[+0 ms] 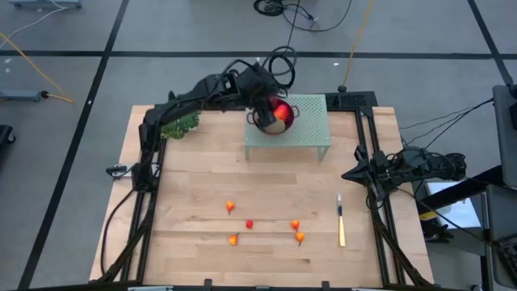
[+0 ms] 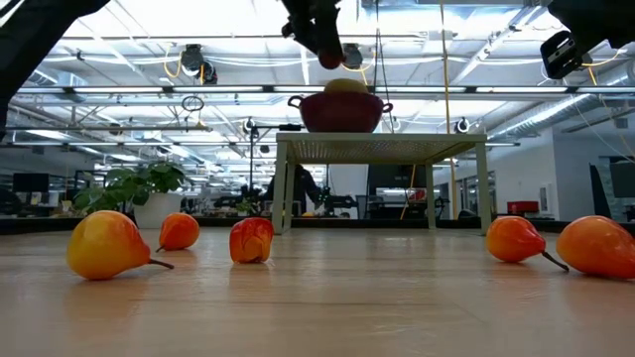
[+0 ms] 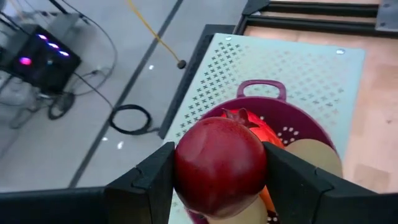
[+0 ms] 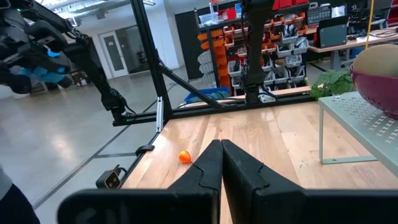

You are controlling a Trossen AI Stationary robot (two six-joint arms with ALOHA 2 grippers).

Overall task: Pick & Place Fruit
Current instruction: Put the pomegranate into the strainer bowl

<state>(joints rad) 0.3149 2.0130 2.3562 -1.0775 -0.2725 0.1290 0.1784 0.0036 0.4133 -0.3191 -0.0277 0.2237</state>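
The left gripper (image 3: 219,186) is pinching a dark red ball (image 3: 219,173) of fruit between its two fingers. It hangs right over the purple bowl (image 3: 305,134). The bowl sits on a small pale green stand (image 1: 311,121) at the back of the wooden table (image 1: 194,178).

The ball is just above the bowl's open top, so the way down is straight. Other fruit is already lying in the bowl under it. I think the fingers only need to let go, or dip a little first, so the ball does not bounce off that pile.

Small orange-red pieces (image 1: 230,207) lie well apart from the bowl, at the front of the table. The right gripper (image 4: 220,163) waits at the right edge, fingers pressed together, holding nothing.
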